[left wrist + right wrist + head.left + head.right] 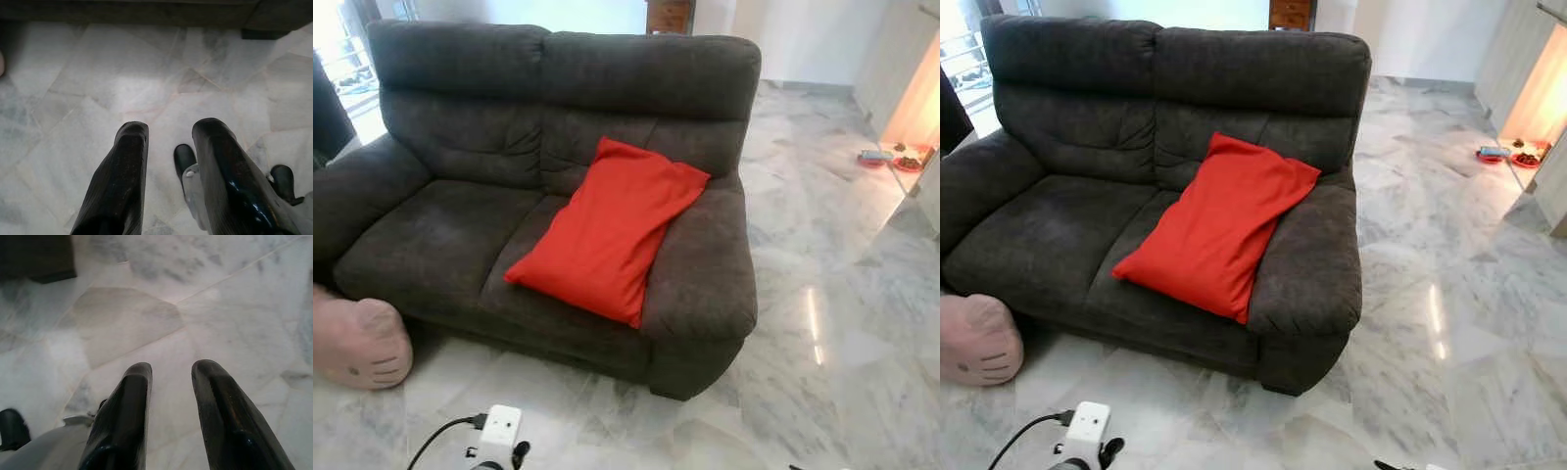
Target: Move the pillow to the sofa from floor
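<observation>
A red pillow [610, 227] lies tilted on the right seat of the dark grey sofa [460, 230], leaning against the backrest and the right armrest. My left gripper [168, 133] hangs low over the marble floor in front of the sofa, open, with nothing between its fingers. My right gripper [171, 369] also points down at the bare floor, open and holding nothing. Both arms hang at my sides, away from the pillow.
A pink plush cushion [357, 343] sits on the floor by the sofa's left front corner. The marble floor [842, 323] stretches open to the right. Small dishes [891, 157] rest on the floor far right by a lit doorway. A wooden cabinet [668, 15] stands behind the sofa.
</observation>
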Motion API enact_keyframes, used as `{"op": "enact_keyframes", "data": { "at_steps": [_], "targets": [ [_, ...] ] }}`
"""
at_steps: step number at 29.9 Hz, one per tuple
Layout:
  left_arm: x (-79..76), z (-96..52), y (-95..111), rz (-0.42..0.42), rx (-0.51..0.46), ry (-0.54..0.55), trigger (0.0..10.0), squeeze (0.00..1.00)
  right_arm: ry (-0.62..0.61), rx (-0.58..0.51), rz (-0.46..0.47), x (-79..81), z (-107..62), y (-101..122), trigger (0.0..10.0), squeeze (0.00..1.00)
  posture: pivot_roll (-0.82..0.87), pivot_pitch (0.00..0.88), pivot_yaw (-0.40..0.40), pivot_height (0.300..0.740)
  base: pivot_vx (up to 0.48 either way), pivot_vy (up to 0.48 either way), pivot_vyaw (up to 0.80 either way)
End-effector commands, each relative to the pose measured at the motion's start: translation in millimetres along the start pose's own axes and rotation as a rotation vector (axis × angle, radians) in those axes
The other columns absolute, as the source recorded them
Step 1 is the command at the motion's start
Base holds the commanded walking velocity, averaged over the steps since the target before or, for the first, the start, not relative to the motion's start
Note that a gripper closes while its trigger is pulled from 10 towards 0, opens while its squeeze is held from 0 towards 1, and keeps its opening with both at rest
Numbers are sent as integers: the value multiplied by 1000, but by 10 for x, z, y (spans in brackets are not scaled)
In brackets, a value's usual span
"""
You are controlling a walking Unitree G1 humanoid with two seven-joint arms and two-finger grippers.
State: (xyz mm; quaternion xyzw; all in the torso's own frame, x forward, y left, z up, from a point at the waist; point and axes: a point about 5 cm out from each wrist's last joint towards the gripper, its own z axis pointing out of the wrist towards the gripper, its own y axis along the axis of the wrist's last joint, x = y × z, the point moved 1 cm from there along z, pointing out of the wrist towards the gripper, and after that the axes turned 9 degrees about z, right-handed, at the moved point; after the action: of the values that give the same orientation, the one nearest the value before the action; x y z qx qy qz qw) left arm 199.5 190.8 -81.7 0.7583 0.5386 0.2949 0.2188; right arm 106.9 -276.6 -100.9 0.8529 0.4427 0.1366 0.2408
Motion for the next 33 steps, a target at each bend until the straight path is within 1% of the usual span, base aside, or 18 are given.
{"op": "enact_keyframes", "data": {
  "at_steps": [1,3,7,9,13,15,17,18,19,21,24,26,27,29,30,33],
  "targets": [
    [-42,8,-4,30,19,-29,10000,0,-17,-28,25,-85,-5,71,10000,0,-86,0,32,738,0,0,0],
    [-101,25,39,49,13,-53,10000,0,-36,-49,58,-152,-10,122,10000,0,-108,0,53,738,0,0,0],
    [-135,42,90,62,4,-70,10000,0,-44,-59,75,-173,-10,147,10000,0,-126,0,55,738,0,0,0],
    [-116,60,147,60,-2,-64,10000,0,-39,-67,78,-152,-2,181,10000,0,-130,0,38,738,0,0,0],
    [-99,75,199,57,-11,-57,10000,0,-29,-69,75,-134,6,215,10000,0,-135,0,32,738,0,0,0],
    [-102,100,292,72,-28,-64,10000,0,-20,-77,63,-97,22,288,10000,0,-151,0,33,738,0,0,0],
    [-106,107,320,82,-32,-67,10000,0,-14,-83,59,-81,27,318,10000,0,-149,0,34,738,0,0,0],
    [-109,119,368,100,-40,-71,10000,0,5,-99,58,-45,37,383,10000,0,-145,0,34,738,0,0,0],
    [-109,119,368,100,-40,-71,10000,0,5,-99,58,-45,37,383,10000,0,-145,0,34,738,0,0,0],
    [-83,139,467,98,-61,-63,10000,0,25,-122,60,6,50,481,10000,0,-130,0,33,738,0,0,0],
    [-70,149,512,94,-67,-50,10000,0,43,-136,37,60,61,570,10000,0,-99,0,20,738,0,0,0],
    [-65,150,514,83,-67,-43,10000,0,44,-135,31,68,63,579,10000,0,-96,0,16,738,0,0,0],
    [-54,149,513,59,-68,-30,10000,0,53,-154,27,86,66,663,10000,0,-102,0,18,738,0,0,0],
    [-46,151,523,43,-71,-24,10000,0,66,-186,27,105,66,793,10000,0,-107,0,19,738,0,0,0],
    [-53,152,521,48,-67,-25,10000,0,79,-218,31,125,62,925,10000,0,-111,0,22,738,0,0,0],
    [-61,153,513,54,-60,-30,10000,0,98,-244,28,147,55,1039,10000,0,-131,0,38,738,0,0,0]
  ]
}}
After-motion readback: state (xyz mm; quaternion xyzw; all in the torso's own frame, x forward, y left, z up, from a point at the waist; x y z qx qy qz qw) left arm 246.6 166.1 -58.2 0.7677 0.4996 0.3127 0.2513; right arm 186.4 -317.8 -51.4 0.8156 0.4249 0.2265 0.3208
